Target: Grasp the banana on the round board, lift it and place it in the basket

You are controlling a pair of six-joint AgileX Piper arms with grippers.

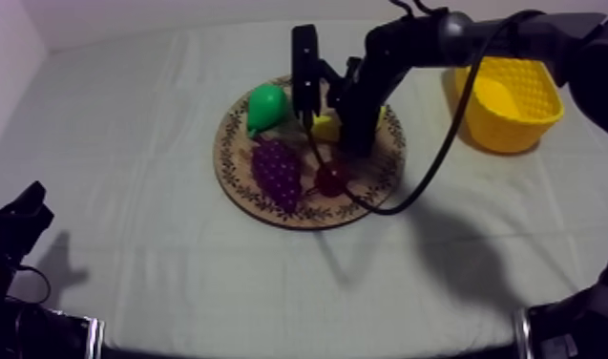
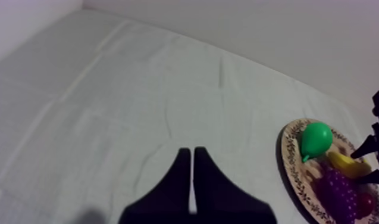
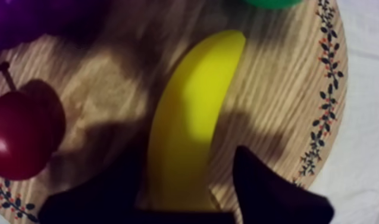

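R gripper (image 3: pixel 188 173) open, fingers (image 3: pixel 269 190) astride banana (image 3: pixel 191 119) near one end, not clamped: set across short axis for pinch | banana flat on board (image 1: pixel 229 167), 1 o'clock sector, long axis along gripper's reach, far tip twd pear (image 1: pixel 266 105) | basket (image 1: pixel 503 129) 2 o'clock of board | L gripper (image 2: pixel 193 152) closed, empty, idle over tabletop (image 2: pixel 108 107)

Yellow banana (image 3: pixel 191 119), green pear (image 1: pixel 265 105) — leaf-and-berry-patterned board (image 3: pixel 327 83) rim

Yellow banana (image 3: pixel 191 119) lies on the wooden board (image 3: pixel 108 71), basket (image 1: pixel 510 130) nearby.
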